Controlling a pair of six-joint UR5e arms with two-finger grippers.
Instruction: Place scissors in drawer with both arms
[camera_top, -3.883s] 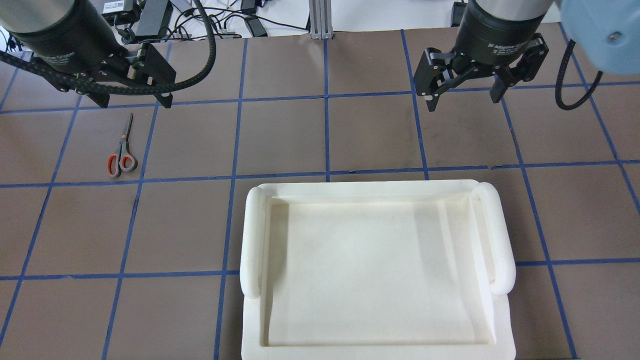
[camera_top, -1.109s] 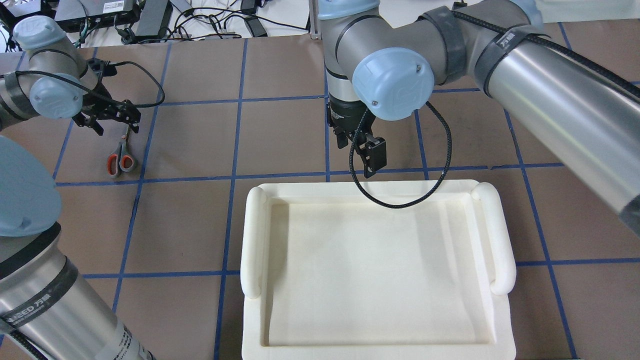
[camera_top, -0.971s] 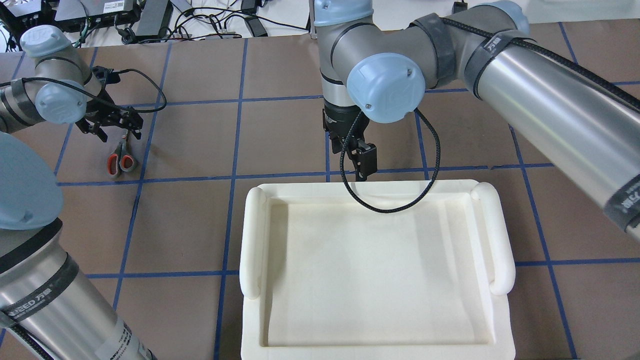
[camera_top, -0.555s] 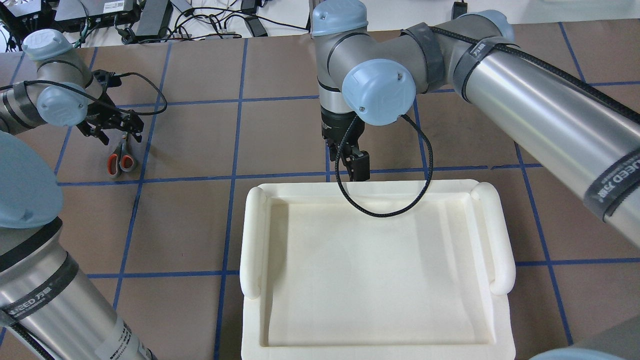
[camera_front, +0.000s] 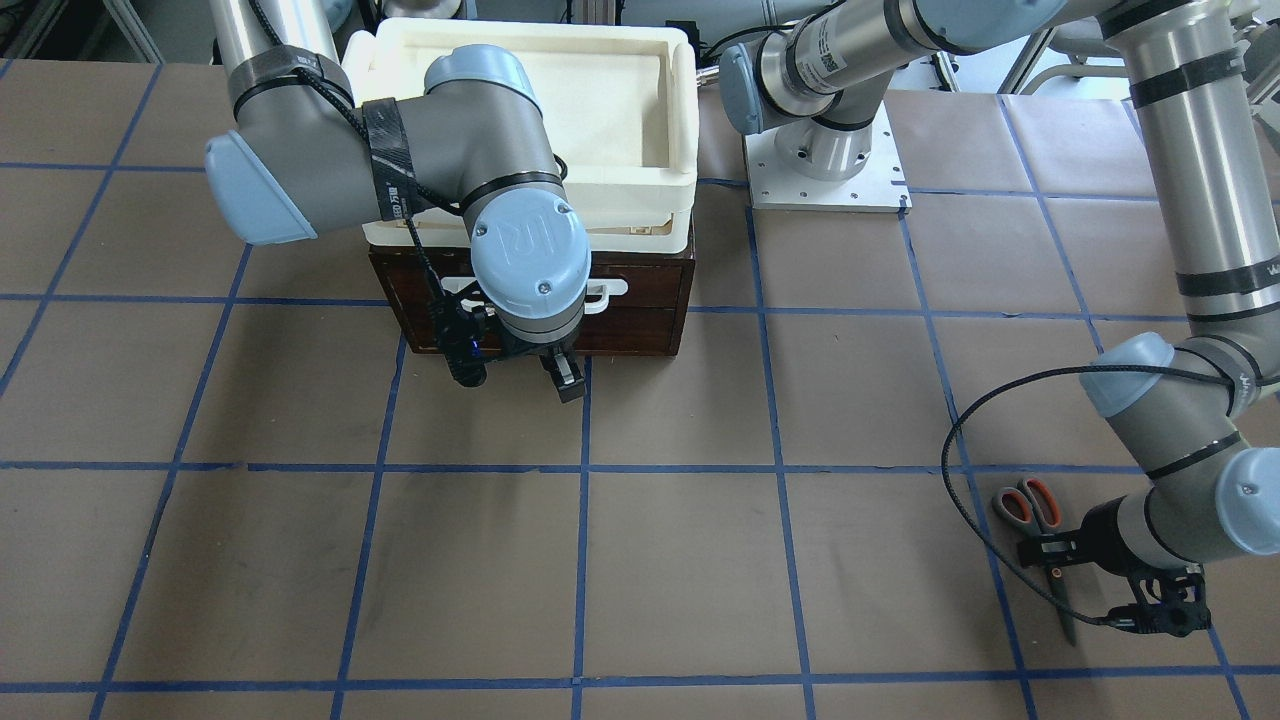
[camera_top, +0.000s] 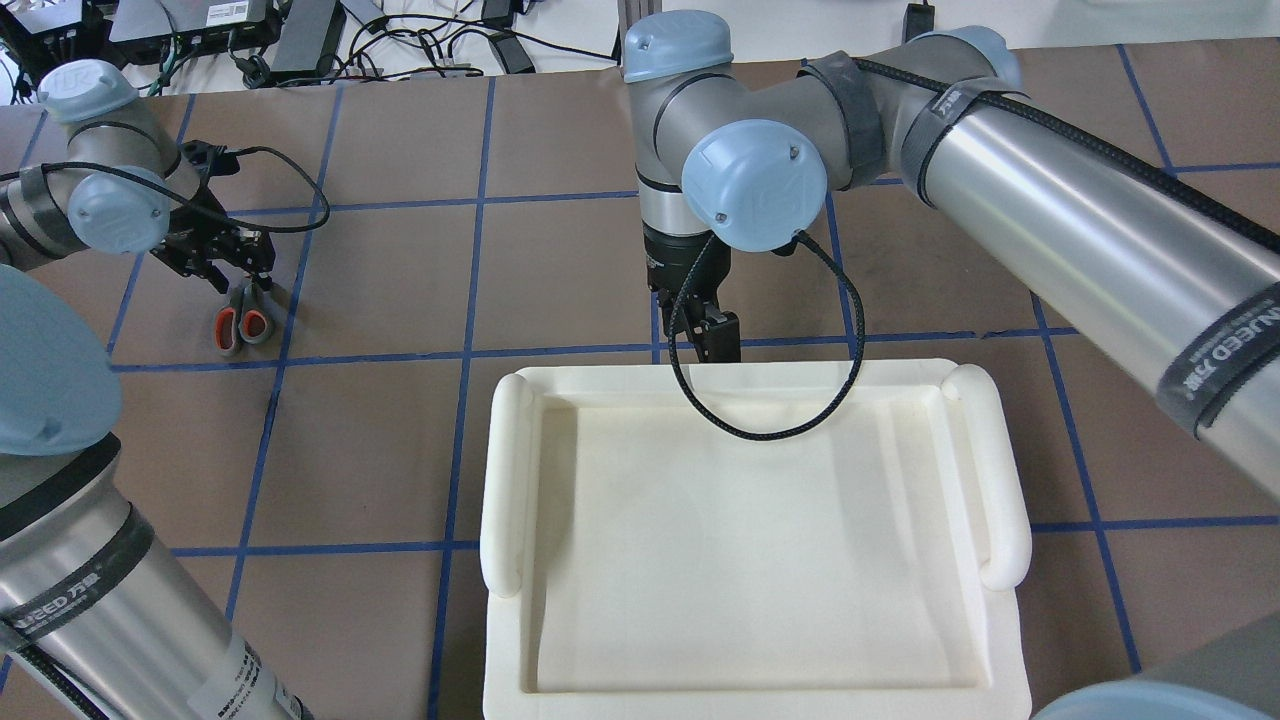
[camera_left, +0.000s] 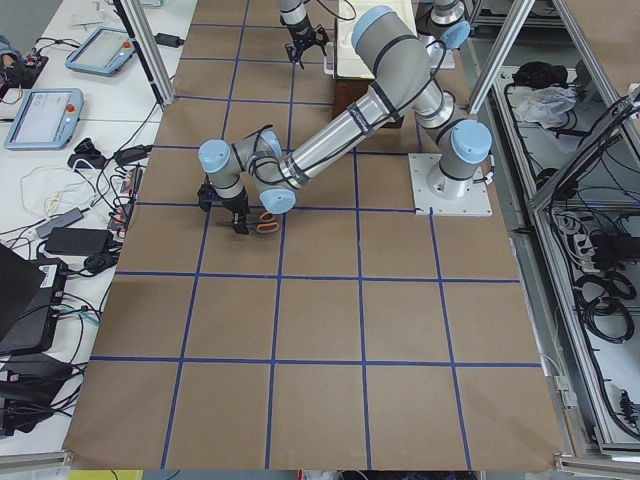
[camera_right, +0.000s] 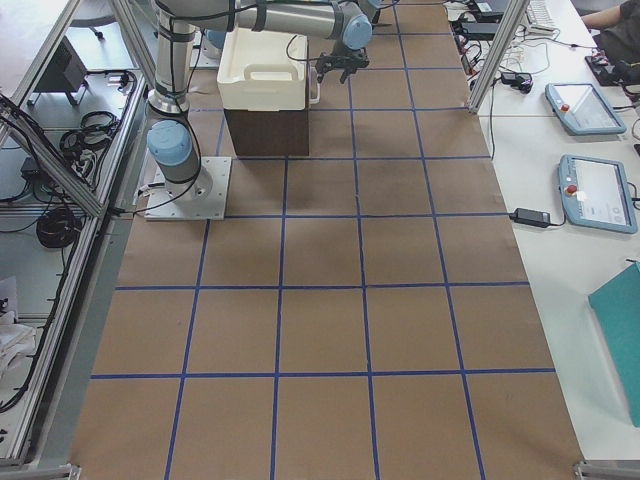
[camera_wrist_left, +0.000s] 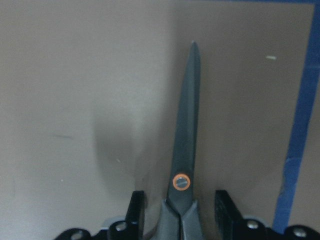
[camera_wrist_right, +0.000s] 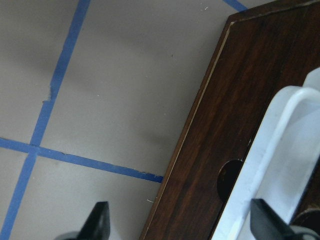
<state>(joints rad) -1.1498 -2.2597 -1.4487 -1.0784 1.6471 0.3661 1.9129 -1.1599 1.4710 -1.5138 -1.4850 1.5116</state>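
The scissors (camera_front: 1030, 510) lie flat on the brown table, orange-lined handles toward the robot; they also show in the overhead view (camera_top: 243, 318). My left gripper (camera_top: 225, 262) is low over them and open. In the left wrist view its fingers (camera_wrist_left: 135, 210) straddle the scissors (camera_wrist_left: 184, 150) near the orange pivot, without touching. My right gripper (camera_front: 515, 378) is open in front of the dark brown drawer (camera_front: 640, 312), which is shut. In the right wrist view the drawer's white bar handle (camera_wrist_right: 280, 150) lies between the fingertips (camera_wrist_right: 100, 220), nearer the right one.
A white foam tray (camera_top: 505, 480) sits on top of the small dark cabinet and hides the drawer from overhead. The left arm's base plate (camera_front: 825, 165) stands beside the cabinet. Blue tape lines grid the table. Cables and power bricks (camera_top: 300, 30) lie past the far edge.
Both arms have come down from high above the table. The left gripper has lowered over the scissors toward their handles. The right gripper has dropped to the cabinet's front edge.
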